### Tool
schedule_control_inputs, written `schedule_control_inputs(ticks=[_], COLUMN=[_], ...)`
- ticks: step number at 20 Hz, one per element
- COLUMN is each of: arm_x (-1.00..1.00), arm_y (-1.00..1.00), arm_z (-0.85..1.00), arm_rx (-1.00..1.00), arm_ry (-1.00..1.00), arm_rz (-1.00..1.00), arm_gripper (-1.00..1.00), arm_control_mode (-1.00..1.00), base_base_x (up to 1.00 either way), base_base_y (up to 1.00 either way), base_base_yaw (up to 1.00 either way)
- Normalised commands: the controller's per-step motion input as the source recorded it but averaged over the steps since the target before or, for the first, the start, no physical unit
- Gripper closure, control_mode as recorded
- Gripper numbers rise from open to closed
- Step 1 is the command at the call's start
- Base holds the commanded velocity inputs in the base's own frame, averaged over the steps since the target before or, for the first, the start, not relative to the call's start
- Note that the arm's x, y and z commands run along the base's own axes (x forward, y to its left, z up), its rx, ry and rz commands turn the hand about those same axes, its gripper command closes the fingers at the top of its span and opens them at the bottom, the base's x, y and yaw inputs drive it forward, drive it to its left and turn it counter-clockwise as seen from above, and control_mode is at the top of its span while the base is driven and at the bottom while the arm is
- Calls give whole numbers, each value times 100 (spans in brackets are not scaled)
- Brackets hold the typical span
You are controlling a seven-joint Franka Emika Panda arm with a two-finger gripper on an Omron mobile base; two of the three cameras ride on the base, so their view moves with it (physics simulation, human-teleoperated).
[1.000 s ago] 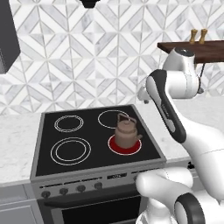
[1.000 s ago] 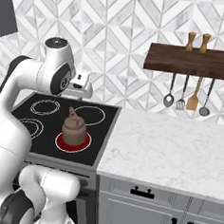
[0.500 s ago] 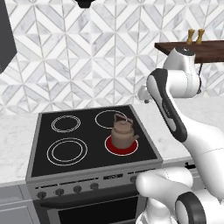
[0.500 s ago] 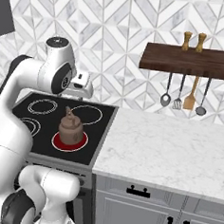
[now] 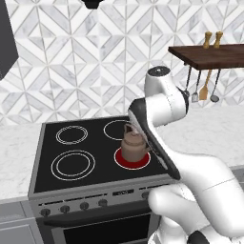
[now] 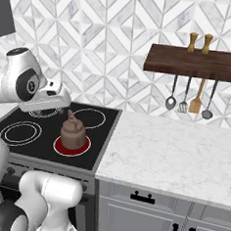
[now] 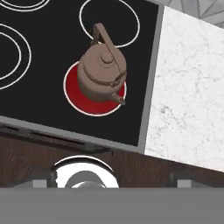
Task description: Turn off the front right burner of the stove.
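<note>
The front right burner glows red under a brown kettle on the stove. The arm hangs high above; the fingers' opening cannot be told. The approach seems just begun: next it must descend to the knobs on the front panel.

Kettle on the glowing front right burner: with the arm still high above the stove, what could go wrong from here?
1. The kettle sits on the red front right burner, close to the stove's front edge; an arm coming down to the knobs could knock it.
2. The knobs look alike in a row on the front panel; the wrong one might be turned.
3. The arm hides the right end of the panel in the left base view, so aiming may be harder.
</note>
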Motion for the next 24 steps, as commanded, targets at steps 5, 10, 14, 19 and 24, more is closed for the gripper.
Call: schedule_control_inputs(ticks=[5,10,14,19,24], arm_x=[-88,-71,-6,22,19], arm_y=[100,100,100,69,0], arm_z=[-92,-96,-100,-87,-34], arm_rx=[-52,-51,-44,-25,0], arm_ry=[5,9,26,28,-19], arm_rz=[24,24,12,5,0], arm_gripper=[-100,-100,-100,-100,-100], arm_control_mode=[-100,-100,-100,-100,-100], base_base_x=[0,0,0,0,0], base_base_y=[0,0,0,0,0], base_base_yaw=[0,0,0,0,0])
